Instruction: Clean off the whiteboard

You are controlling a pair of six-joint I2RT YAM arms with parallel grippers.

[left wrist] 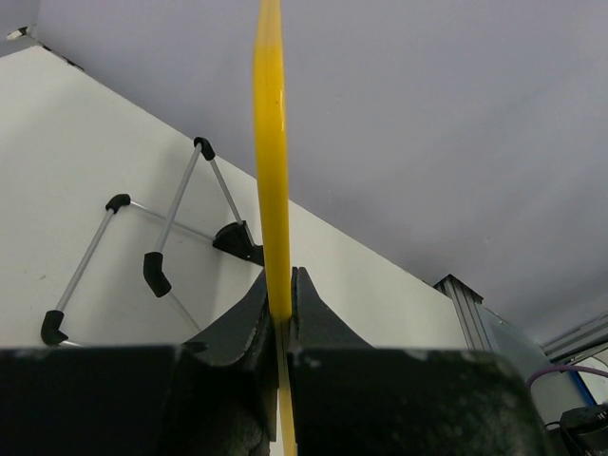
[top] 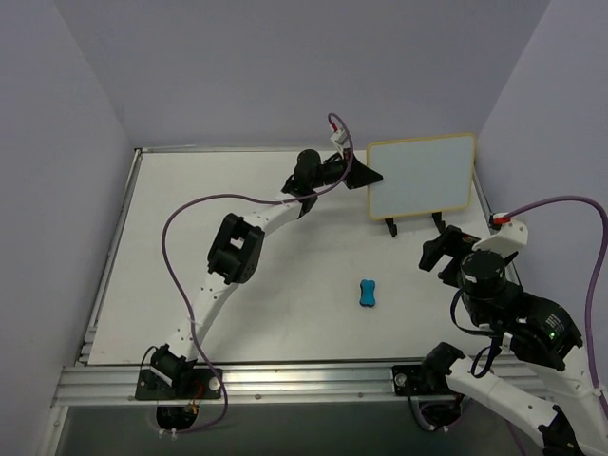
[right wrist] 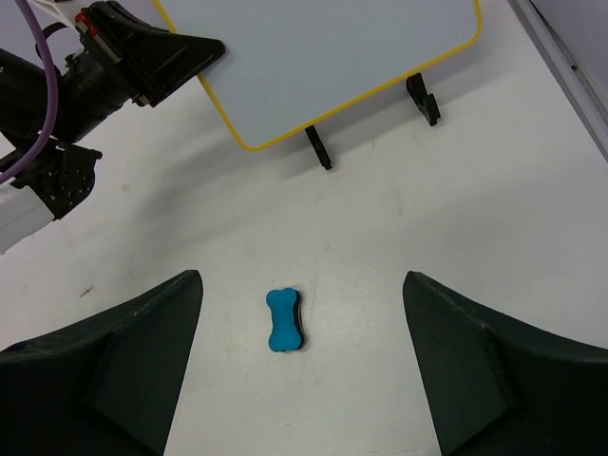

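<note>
The whiteboard (top: 421,176) has a yellow frame and leans on a small black-footed stand (top: 390,228) at the back right. Its face (right wrist: 313,57) shows no writing. My left gripper (top: 375,176) is shut on the board's left edge. In the left wrist view the yellow frame (left wrist: 272,161) runs edge-on between the closed fingers of that gripper (left wrist: 281,285). A blue bone-shaped eraser (top: 368,293) lies flat on the table in front of the board. My right gripper (top: 442,252) hovers open above the table, and the eraser (right wrist: 284,321) lies between and below its spread fingers (right wrist: 302,277), untouched.
The stand's wire legs with black caps (left wrist: 171,237) spread behind the board. Purple walls close in the white table (top: 190,285) at the back and both sides. A metal rail (top: 285,380) runs along the near edge. The left arm's purple cable (top: 180,228) loops over the table.
</note>
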